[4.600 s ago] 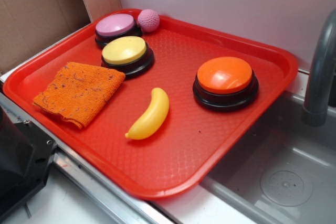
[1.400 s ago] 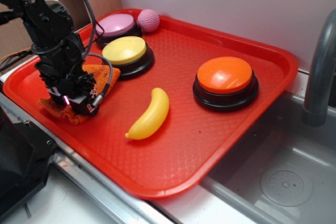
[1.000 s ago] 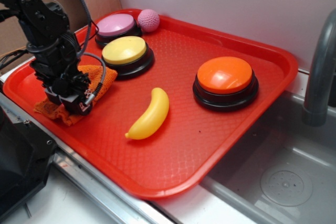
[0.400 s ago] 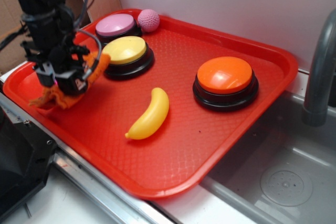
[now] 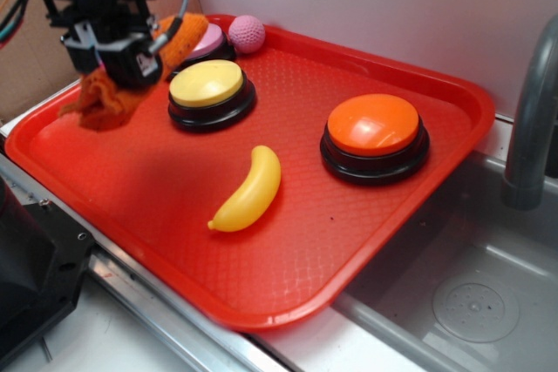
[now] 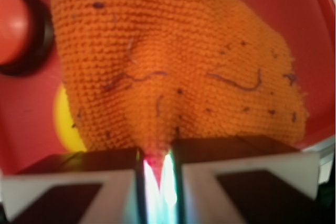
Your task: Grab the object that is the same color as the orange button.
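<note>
The orange cloth (image 5: 106, 100) hangs in the air above the tray's left end, pinched in my gripper (image 5: 131, 63), which is shut on it. In the wrist view the cloth (image 6: 173, 61) fills most of the frame, its speckled weave narrowing to a point between the two jaws of the gripper (image 6: 156, 162). The orange button (image 5: 374, 125) sits on its black base at the right of the red tray (image 5: 288, 259), well away from the gripper. It shows as a reddish dome (image 6: 13, 27) at the wrist view's left edge.
A yellow button (image 5: 207, 84) stands just right of the gripper, a pink button (image 5: 207, 39) and a pink ball (image 5: 247, 32) behind it. A yellow toy banana (image 5: 250, 188) lies mid-tray. A sink basin (image 5: 475, 307) and grey faucet (image 5: 532, 119) are at right, cardboard (image 5: 26, 58) at left.
The arm came in, closed on the cloth where it lay flat on the tray's left side, and has lifted it up and back. The cloth now hangs clear of the tray.
</note>
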Controlling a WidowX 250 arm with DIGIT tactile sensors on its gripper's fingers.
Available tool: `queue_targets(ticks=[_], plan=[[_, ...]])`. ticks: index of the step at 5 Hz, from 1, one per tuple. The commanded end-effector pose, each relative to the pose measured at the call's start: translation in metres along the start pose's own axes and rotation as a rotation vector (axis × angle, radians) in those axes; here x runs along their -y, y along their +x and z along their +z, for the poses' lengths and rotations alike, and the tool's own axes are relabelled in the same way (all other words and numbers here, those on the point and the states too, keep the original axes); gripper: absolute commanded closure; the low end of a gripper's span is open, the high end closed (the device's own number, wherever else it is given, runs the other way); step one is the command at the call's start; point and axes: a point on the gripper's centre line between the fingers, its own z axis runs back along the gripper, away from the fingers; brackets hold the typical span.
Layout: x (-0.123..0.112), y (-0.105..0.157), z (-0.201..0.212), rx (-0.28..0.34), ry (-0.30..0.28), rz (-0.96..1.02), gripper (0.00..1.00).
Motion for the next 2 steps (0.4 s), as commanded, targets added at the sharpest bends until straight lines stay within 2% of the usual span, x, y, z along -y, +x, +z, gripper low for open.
queue_targets(ticks=[1,2], plan=[[0.0157,0.0090,0.0447,0.073,-0.016,-0.080,1.00],[0.0100,0.0101,0.0357,0.014,0.029,-0.066,1.00]])
